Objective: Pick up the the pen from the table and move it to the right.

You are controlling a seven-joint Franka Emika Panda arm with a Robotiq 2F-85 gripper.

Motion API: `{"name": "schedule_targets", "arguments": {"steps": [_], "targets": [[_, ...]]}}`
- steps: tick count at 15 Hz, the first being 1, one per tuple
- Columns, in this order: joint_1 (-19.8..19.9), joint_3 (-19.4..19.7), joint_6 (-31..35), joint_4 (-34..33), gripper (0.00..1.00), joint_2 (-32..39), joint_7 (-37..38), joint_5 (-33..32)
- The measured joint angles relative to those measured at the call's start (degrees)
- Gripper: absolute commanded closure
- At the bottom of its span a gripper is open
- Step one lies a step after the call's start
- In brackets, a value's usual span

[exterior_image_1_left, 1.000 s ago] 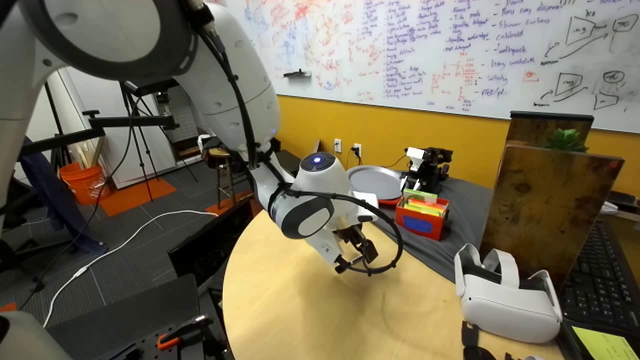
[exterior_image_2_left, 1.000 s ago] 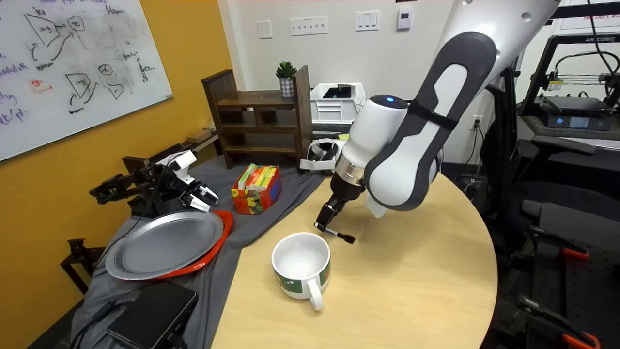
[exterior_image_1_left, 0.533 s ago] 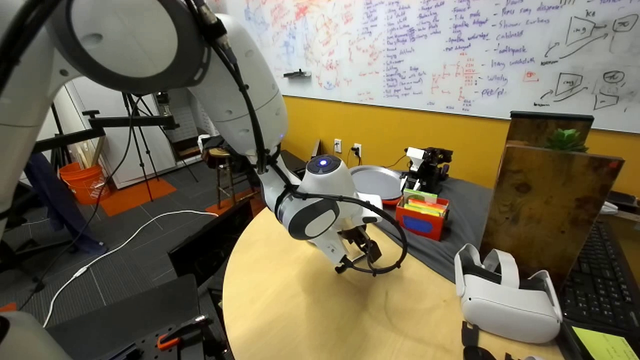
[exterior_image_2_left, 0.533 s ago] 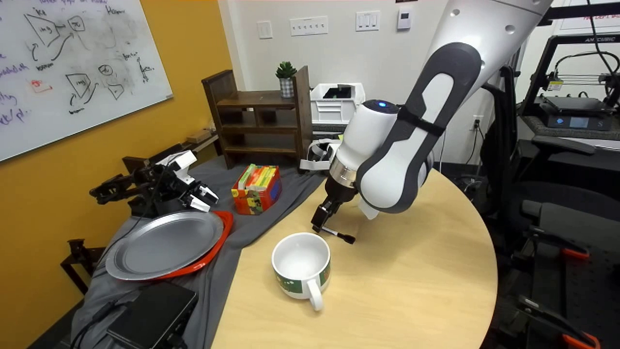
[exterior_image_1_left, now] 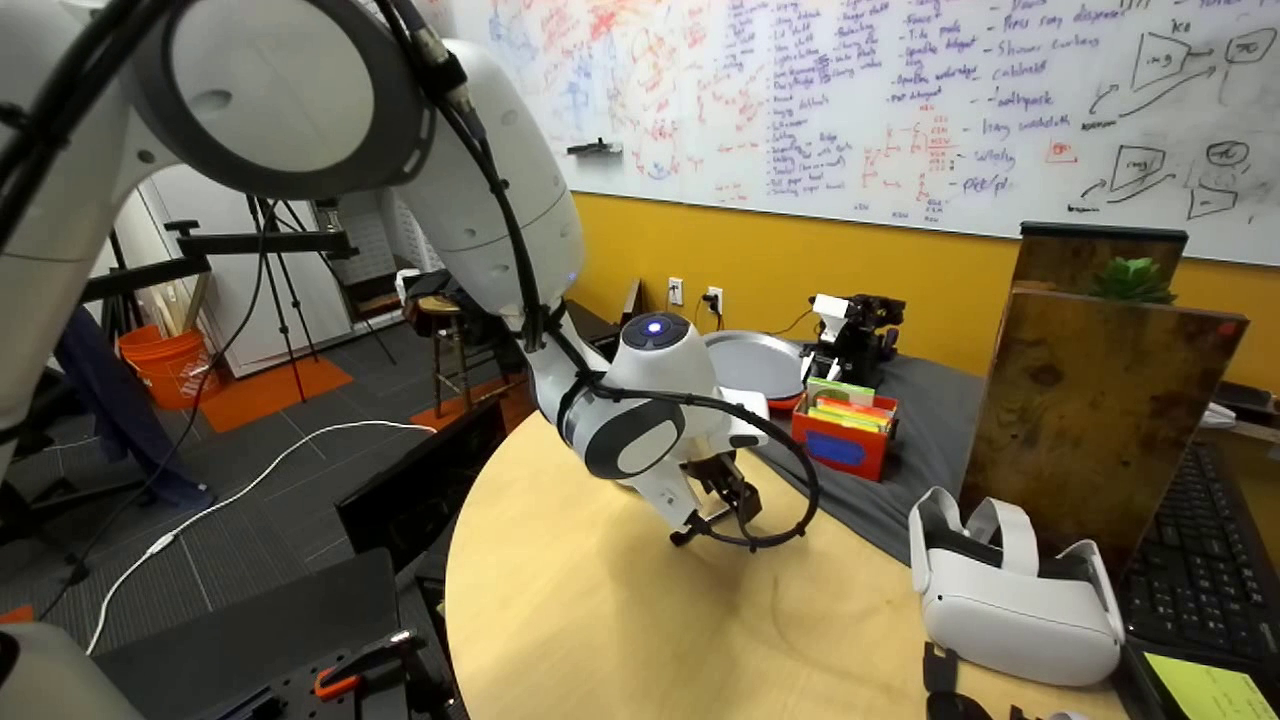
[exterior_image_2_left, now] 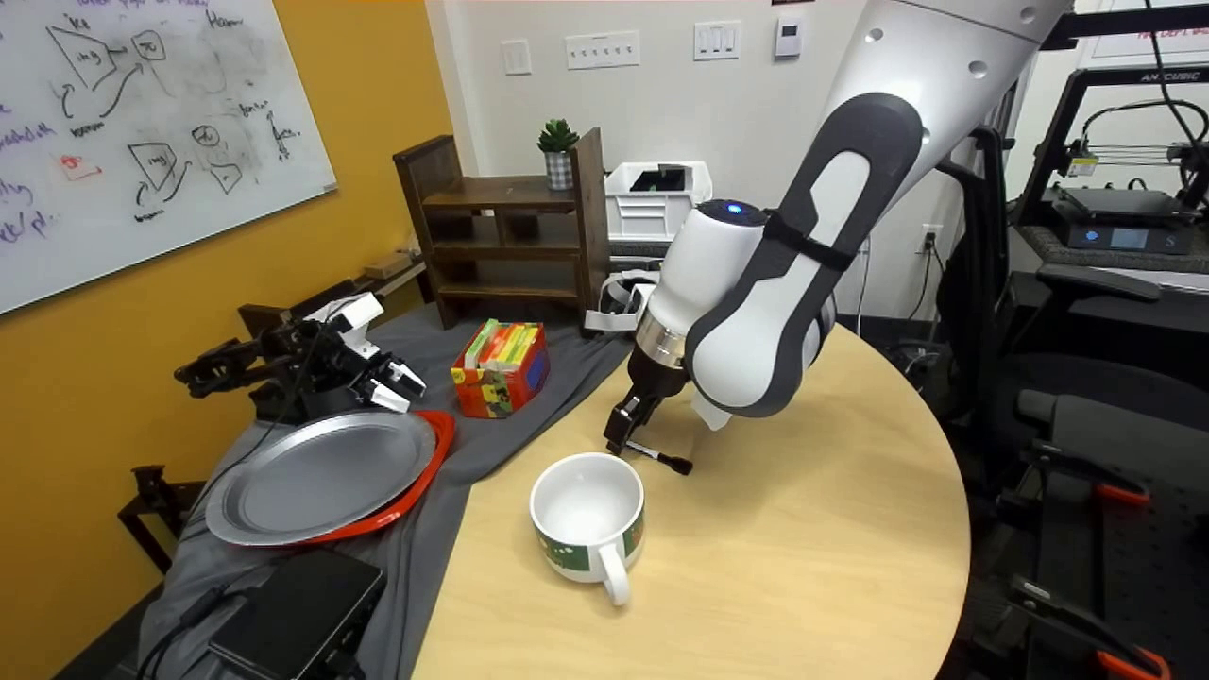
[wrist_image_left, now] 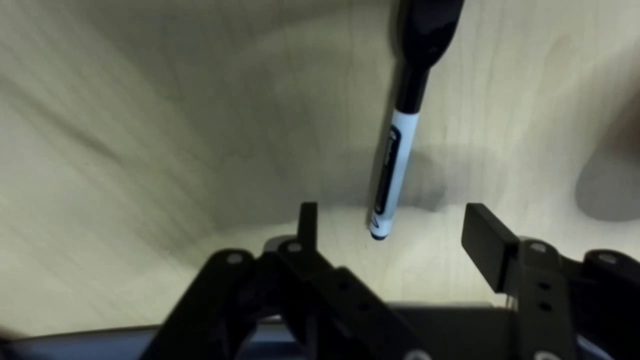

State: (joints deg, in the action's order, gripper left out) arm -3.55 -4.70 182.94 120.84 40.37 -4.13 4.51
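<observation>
Robot arm, bearing one black gripper.
Arm is slanting down; wrist is leaning in both exterior views; two fingers are standing well apart in the wrist view.

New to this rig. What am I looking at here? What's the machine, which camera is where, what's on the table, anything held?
It's a single robot arm ending in a two-fingered gripper. The two wide views come from cameras outside the robot, looking from different places; the close-up is from a camera on its wrist. On the round, pale wooden table lies a thin black-and-white pen; an exterior view also shows a white mug standing there. Nothing is held: in the wrist view the pen's white end shows between the spread fingers, touching neither.
</observation>
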Motion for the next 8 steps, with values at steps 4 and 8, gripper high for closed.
{"name": "schedule_targets", "arguments": {"steps": [4, 8], "targets": [[0.10, -0.09, -1.05, -0.67, 0.23, 0.39, 0.00, 0.00], [0.28, -0.28, -2.63, -1.81, 0.30, 1.02, 0.00, -0.01]]}}
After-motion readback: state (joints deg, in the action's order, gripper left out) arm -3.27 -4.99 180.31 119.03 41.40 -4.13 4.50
